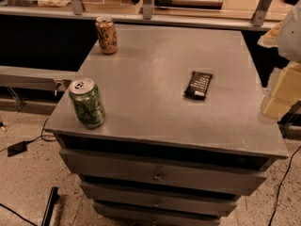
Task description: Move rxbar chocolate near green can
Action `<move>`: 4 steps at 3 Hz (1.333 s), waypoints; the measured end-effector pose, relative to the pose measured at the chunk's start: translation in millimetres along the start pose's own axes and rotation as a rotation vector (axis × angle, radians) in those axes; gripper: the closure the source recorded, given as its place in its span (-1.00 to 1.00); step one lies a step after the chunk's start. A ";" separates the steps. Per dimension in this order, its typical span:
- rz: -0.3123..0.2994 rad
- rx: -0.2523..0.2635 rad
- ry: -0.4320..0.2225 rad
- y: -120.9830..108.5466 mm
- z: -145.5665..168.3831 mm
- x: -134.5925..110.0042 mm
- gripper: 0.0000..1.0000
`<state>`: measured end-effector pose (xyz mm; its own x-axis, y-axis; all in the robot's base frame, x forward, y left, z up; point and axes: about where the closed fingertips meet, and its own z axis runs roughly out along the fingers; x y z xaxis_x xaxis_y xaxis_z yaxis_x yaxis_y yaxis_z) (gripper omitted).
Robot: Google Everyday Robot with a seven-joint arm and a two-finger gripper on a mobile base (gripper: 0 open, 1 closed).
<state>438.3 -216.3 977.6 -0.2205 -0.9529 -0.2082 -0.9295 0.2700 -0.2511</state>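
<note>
Running across the speckled floor (28, 182) at the bottom are black cables (281, 182), one on the left ending near a small black box (16, 148). Above them rises the front of a grey metal cabinet with stacked drawers (117, 166), the upper one bearing a small knob (157, 175) at its middle. On the flat cabinet top (155, 107), the green can (87, 102) stands upright close to the near left corner, its silver lid and pull tab facing up. At the right edge of the view, off the side of the cabinet and level with its middle, the pale blocky gripper (281, 94) hangs only partly in frame. It touches nothing on the top, and it is fully open. Just inward from it the rxbar chocolate (198, 84) lies flat in its black wrapper on the right half of the top, its long side running roughly front to back and its pale patch at the nearer end. It is well apart from the green can. Farther back, near the far left corner, a tan patterned can (106, 35) stands upright. Behind the cabinet a grey rail (188, 21) runs across, with slanted metal posts (261, 6) rising from it.
</note>
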 end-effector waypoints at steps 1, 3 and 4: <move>0.000 0.001 0.000 -0.2 -0.3 -0.2 -1.00; -0.033 0.025 -0.013 -59.2 24.6 -17.3 -1.00; -0.026 -0.005 -0.057 -86.6 42.4 -22.8 -1.00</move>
<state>536.3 -212.1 964.1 -0.1788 -0.9502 -0.2552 -0.9362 0.2441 -0.2529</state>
